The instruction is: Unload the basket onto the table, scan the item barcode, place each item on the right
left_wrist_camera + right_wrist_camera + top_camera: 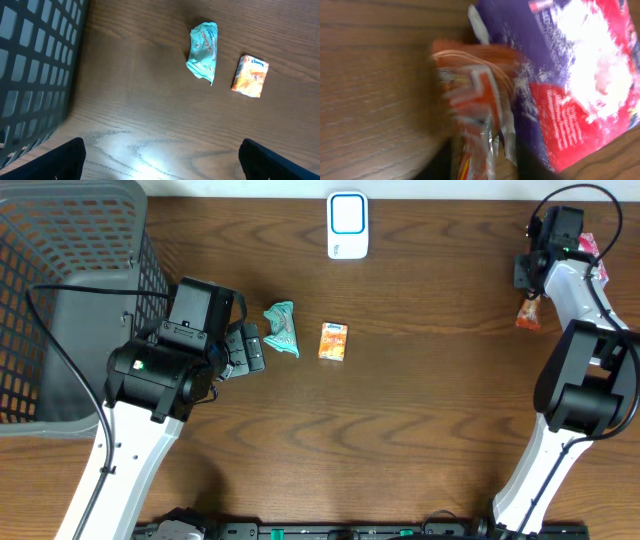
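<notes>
Wood-grain desk (420, 430) carried a grey lattice basket (60, 300) at left and a white scanner (347, 225) at the far edge. Crumpled teal packet (282, 328) and small orange carton (333, 341) lay mid-desk, beside the released left claw (250, 350). Glossy orange wrapper (528, 312) lay at the right claw (527, 280), long axis front to back, next to a red-purple pouch (580, 75); that claw's grip could not be determined.

The tabletop (430, 430) carries one grey mesh basket (100, 240), one white scanner (347, 225), one teal packet (282, 328), one small orange box (333, 341), one orange snack wrapper (529, 313) and one red-and-purple packet (580, 80).
</notes>
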`<action>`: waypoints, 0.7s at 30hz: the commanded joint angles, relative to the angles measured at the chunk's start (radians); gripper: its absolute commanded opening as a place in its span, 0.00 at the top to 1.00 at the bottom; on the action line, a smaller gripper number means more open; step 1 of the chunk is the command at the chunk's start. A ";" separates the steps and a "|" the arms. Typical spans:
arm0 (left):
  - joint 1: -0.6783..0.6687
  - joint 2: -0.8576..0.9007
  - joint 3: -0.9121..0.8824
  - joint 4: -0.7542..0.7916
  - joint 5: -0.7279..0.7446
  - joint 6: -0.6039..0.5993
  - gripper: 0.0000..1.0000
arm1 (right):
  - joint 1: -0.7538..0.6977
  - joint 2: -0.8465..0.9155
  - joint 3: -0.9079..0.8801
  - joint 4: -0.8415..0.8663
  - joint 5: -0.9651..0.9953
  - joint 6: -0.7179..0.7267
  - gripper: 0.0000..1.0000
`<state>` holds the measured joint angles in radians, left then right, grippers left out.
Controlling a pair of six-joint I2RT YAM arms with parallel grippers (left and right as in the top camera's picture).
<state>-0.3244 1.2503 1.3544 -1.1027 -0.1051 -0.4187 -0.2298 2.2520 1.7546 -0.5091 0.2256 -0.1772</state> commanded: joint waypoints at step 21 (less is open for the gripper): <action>0.001 0.005 0.005 -0.004 -0.012 0.006 0.02 | 0.276 -0.326 0.010 -0.188 -0.711 0.238 0.37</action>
<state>-0.3244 1.2503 1.3544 -1.1019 -0.1051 -0.4187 -0.0383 1.9160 1.7645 -0.6338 -0.1822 0.0265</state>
